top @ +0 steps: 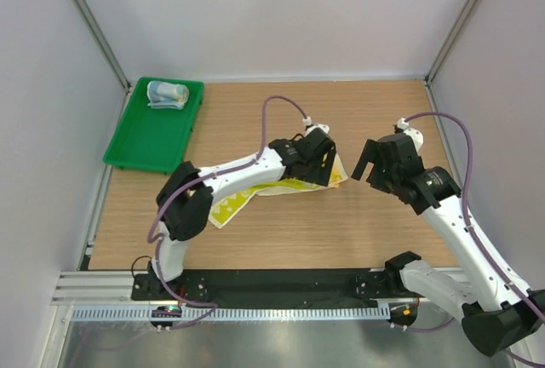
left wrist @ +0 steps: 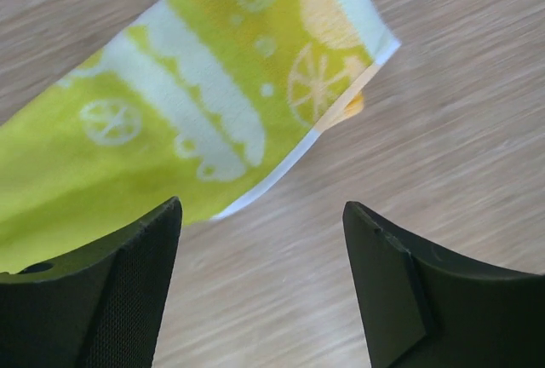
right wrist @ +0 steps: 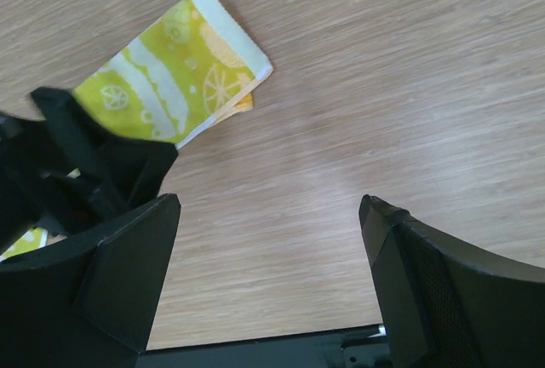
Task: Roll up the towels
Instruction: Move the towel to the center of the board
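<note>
A green plastic tray (top: 145,142) sits at the far left corner of the wooden table (top: 341,232). In the tray, at its far end, lies one rolled-up light blue towel with little coloured patches (top: 167,94). It is the only thing in the tray.

The other towel, a thin yellow-green cloth with white and orange lemon slices (top: 228,204), is not in the tray. It lies flat on the table near the middle, folded into a long strip. It is not rolled. The left arm reaches across above it and hides its middle part. At the towel's right end, a bit of orange peeks out from under the corner (left wrist: 353,108).

The left gripper (left wrist: 262,210) hangs just over that end of the towel. Its two black fingers (left wrist: 128,283) are wide apart and nothing is between them. The towel corner (left wrist: 375,44) lies just past the fingertips, not pinched.

The right gripper (right wrist: 268,202) is off to the right, near the left one, over bare wood. Its fingers (right wrist: 426,283) are spread wide too, and it holds nothing. From its camera, the yellow-green towel (right wrist: 170,78) shows ahead and to the left.
</note>
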Tool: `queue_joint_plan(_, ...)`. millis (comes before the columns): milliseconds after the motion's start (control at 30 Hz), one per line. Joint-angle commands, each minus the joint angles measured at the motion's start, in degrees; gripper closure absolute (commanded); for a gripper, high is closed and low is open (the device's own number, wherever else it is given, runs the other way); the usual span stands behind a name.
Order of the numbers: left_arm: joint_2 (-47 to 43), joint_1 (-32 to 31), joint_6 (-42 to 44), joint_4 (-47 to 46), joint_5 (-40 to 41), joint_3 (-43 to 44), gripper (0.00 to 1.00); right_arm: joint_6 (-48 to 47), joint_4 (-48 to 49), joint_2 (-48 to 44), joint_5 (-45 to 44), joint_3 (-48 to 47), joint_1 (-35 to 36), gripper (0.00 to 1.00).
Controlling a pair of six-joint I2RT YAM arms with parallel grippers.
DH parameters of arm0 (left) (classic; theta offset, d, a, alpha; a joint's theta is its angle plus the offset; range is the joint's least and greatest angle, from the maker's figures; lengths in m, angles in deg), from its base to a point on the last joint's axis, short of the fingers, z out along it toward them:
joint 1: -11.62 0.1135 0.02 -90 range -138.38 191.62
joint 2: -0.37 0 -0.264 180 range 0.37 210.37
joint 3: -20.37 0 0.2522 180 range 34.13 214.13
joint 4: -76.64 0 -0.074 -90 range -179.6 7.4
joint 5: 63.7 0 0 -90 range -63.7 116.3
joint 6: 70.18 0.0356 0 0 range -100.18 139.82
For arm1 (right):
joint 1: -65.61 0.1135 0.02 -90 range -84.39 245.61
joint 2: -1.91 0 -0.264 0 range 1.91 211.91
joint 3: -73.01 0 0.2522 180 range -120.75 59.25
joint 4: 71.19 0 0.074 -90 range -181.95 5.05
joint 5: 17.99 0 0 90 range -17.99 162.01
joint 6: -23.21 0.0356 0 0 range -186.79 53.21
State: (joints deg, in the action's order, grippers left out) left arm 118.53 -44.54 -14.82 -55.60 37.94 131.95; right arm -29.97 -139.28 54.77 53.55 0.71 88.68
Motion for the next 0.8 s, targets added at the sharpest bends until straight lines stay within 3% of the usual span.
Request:
queue_joint_plan(0,-12.33,1.58,-2.45,2.65,5.14,-5.96,0.21,2.29,4.39,2.15,7.9,3.78,-1.45,0.06)
queue_joint_plan(200,-28.5,1.93,-7.81,3.89,13.84,-22.29,0.25,3.96,15.2,8.3,16.51,11.34,-3.64,0.1)
queue_joint_plan(333,-42.89,4.12,-13.16,1.51,11.74,-39.06,0.26,4.14,21.96,13.57,21.35,11.79,-7.15,0.16)
queue_joint_plan(467,-54.43,5.45,-16.87,0.02,11.65,-49.36,0.26,3.35,27.33,21.39,23.29,11.17,-10.23,0.21)
queue_joint_plan(767,-65.6,9.39,-19.77,5.73,12.54,-55.89,0.24,2.47,36.39,36.43,24.97,9.68,-13.14,0.3)
